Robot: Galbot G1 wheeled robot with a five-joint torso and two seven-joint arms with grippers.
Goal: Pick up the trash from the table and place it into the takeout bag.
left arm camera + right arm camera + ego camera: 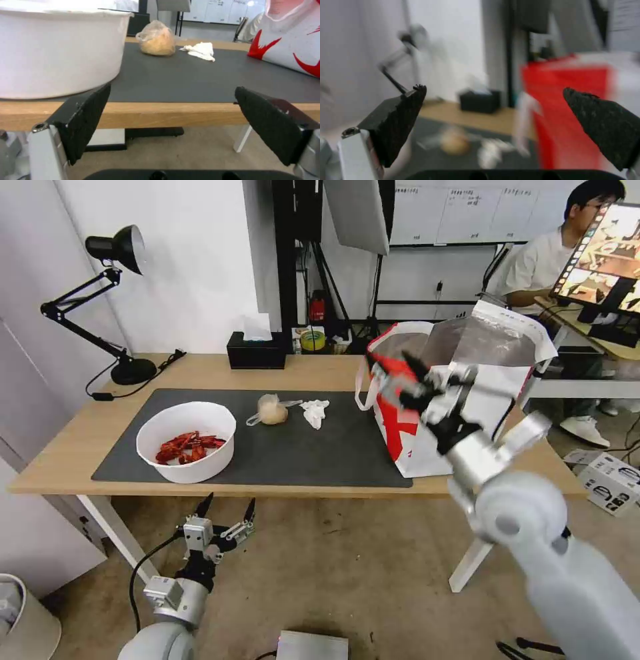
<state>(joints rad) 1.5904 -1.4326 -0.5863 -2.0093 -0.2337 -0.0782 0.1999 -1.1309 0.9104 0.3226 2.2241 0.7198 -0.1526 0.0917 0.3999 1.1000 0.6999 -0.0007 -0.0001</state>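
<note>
Carefully now — your right gripper, jaws apart and empty, hangs beside the takeout bag, so pinch the light, soft crumpled tissue at its middle — it can slip.

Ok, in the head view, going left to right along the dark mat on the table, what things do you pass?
white round bowl of crayfish shells → small knotted clear bag with a beige lump → crumpled white tissue → takeout bag, standing at the mat's right end with the open right gripper raised in front of it.
</note>
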